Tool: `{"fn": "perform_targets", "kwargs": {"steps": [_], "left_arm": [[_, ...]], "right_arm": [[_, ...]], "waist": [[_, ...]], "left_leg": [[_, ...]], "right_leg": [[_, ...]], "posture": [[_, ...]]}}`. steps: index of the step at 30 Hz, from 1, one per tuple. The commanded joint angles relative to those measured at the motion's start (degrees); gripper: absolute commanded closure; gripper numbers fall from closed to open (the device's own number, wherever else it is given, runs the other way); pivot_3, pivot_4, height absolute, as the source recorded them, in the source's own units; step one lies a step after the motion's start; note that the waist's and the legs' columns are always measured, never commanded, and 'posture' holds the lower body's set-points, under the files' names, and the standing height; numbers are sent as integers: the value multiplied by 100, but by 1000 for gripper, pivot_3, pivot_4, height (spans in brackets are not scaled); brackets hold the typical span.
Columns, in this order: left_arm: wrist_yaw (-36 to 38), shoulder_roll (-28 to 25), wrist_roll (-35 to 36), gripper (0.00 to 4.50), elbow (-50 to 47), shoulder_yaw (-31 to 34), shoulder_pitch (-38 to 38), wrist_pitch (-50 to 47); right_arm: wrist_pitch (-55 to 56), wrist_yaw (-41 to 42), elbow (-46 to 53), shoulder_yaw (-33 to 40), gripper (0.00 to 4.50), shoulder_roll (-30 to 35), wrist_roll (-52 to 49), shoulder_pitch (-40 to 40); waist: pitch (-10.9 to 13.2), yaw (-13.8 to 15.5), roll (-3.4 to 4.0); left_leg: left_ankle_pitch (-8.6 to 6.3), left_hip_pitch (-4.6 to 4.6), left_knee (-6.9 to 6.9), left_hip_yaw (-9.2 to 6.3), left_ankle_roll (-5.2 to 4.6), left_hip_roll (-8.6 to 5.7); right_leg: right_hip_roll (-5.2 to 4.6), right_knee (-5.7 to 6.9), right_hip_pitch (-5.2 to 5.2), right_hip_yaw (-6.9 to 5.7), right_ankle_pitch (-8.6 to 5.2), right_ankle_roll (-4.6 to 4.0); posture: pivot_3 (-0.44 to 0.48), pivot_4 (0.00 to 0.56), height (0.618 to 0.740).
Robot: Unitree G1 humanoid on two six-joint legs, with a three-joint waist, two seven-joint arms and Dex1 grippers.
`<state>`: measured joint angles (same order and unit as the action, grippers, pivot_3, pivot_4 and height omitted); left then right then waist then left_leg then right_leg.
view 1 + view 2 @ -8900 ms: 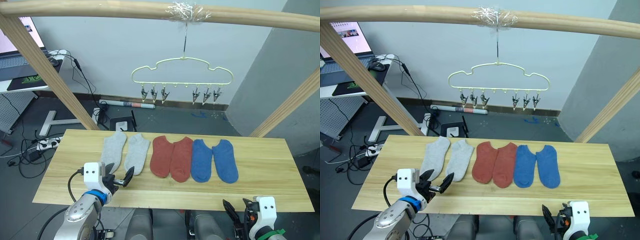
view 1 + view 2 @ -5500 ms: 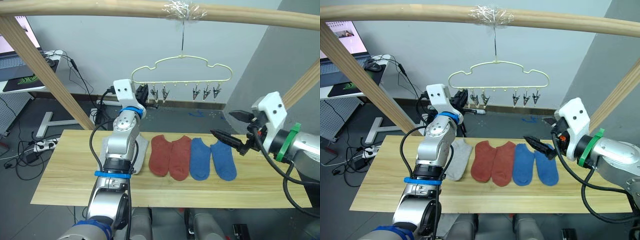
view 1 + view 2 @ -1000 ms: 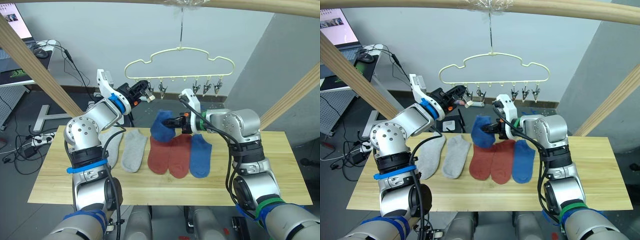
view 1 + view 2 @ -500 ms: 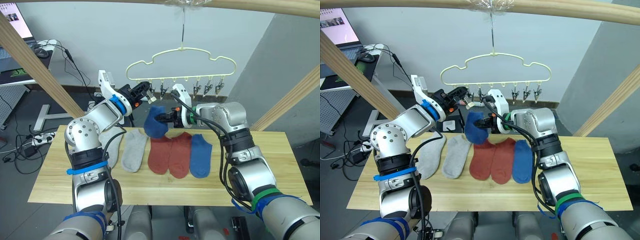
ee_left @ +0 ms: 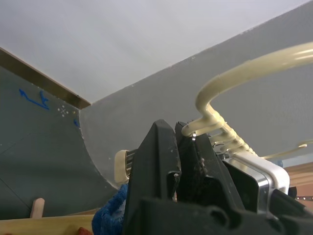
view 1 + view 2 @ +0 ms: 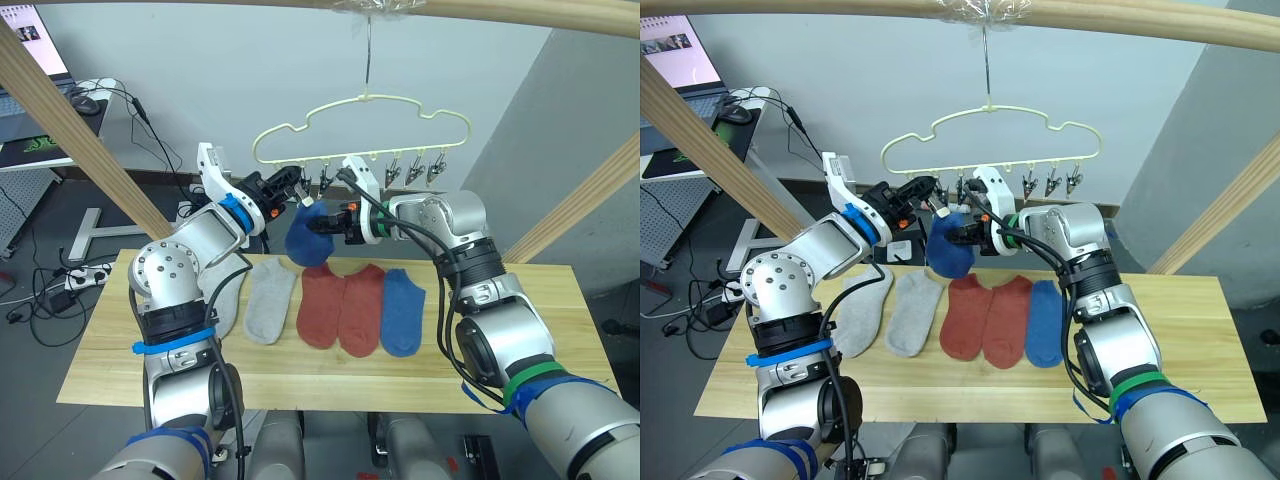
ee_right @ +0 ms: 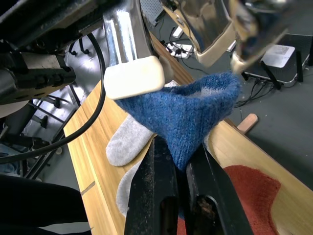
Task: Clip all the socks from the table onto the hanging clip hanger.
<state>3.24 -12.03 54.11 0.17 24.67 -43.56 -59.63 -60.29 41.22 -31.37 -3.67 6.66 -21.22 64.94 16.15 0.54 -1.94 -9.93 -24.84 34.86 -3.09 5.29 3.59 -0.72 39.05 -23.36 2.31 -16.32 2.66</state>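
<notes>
The pale yellow clip hanger (image 6: 365,118) hangs by its hook from the top pole. My left gripper (image 6: 291,186) is shut on its leftmost clip (image 7: 134,77), pinching it. My right gripper (image 6: 331,224) is shut on a blue sock (image 6: 302,240) and holds the sock's edge (image 7: 182,109) right under that clip. On the table (image 6: 110,350) lie two grey socks (image 6: 268,298), two rust red socks (image 6: 340,308) and a second blue sock (image 6: 402,310) in a row. My left arm partly hides the outer grey sock.
Slanted wooden poles stand at the left (image 6: 75,135) and right (image 6: 580,195), with a horizontal pole (image 6: 500,15) overhead. A desk with a laptop (image 6: 30,95) and floor cables (image 6: 60,290) lie beyond the table's left end.
My right gripper has carried the blue sock up and to the left, up to the clip in my left gripper. The left gripper has risen to that clip and shut on it.
</notes>
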Motion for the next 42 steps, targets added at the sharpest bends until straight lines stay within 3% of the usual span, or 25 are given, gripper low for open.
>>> {"fn": "perform_targets", "kwargs": {"steps": [1,3,8,19,20,27,31,32,36,42], "left_arm": [[83,-77,22,4500,-193,-116,89,15],[94,-91,31,4500,-199,-129,110,24],[149,-104,84,2897,-137,-118,82,28],[92,-123,435,2897,-52,104,-6,-5],[91,-143,457,2842,-72,106,6,-12],[164,-292,578,2842,-205,63,111,-61],[362,-534,205,2842,-501,-268,280,123],[449,-667,30,2842,-631,-424,372,203],[758,-1063,-551,2842,-1125,-836,833,631],[1218,-1274,-1315,2842,-1950,-1181,1640,1647]], "right_arm": [[158,117,114,13,4419,35,-32,256],[157,122,116,16,4419,33,-40,263],[150,168,131,20,4500,38,-66,263],[47,209,332,-55,4500,43,-77,95],[45,197,355,-66,3990,45,-71,74],[49,105,456,-125,1610,40,-35,-63],[-33,84,633,-143,181,52,-69,-180],[-73,66,772,-145,10,77,-80,-248],[-337,-50,1782,-165,10,293,-171,-734],[-936,-245,3792,38,10,841,-531,-1847]], "waist": [[0,0,0],[-1,0,1],[-2,20,1],[-2,88,0],[-2,88,0],[-2,89,0],[-3,85,0],[-3,87,0],[-4,96,0],[-5,131,-1]], "left_leg": [[0,0,0,0,0,0],[0,0,0,0,0,0],[1,0,0,0,1,0],[2,-2,2,0,4,-1],[2,-1,2,0,4,0],[3,-2,1,0,5,-1],[3,-1,1,-1,5,0],[3,-1,0,-1,6,0],[4,-2,-2,0,6,-1],[3,-3,-2,-1,5,0]], "right_leg": [[0,0,0,0,0,0],[0,1,-1,0,0,0],[0,3,-1,-1,0,-1],[-1,3,-1,-2,1,-1],[-1,3,-1,-2,1,-1],[-1,3,-1,-2,1,-1],[-1,4,-2,-2,1,-1],[-1,4,-2,-2,1,-2],[-2,2,-3,-1,1,-2],[-3,2,-3,-2,1,-2]], "posture": [[161,182,740],[160,181,740],[157,181,740],[156,182,740],[156,182,740],[160,185,740],[165,185,740],[169,185,740],[186,185,740],[215,187,740]]}}
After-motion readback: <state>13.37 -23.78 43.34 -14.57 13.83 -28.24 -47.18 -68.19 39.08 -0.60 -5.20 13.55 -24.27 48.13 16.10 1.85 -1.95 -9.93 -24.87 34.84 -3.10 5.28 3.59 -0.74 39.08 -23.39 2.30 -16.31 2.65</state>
